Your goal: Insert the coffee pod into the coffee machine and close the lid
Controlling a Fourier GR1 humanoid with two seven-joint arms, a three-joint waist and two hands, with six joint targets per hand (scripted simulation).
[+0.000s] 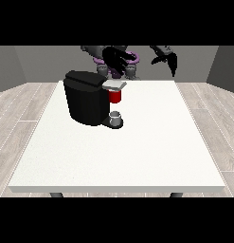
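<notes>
Though lid [114, 85] flat — pod [115, 96] upright

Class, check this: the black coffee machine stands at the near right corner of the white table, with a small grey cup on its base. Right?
Not quite. The front view shows the black coffee machine on the far left part of the white table, near the robot. The small grey cup does sit on its base.

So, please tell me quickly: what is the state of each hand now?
Hand at the view's left: above the coffee machine, fingers spread open, holding nothing.
Hand at the view's right: raised above the table's far edge, fingers relaxed, holding nothing.
</notes>
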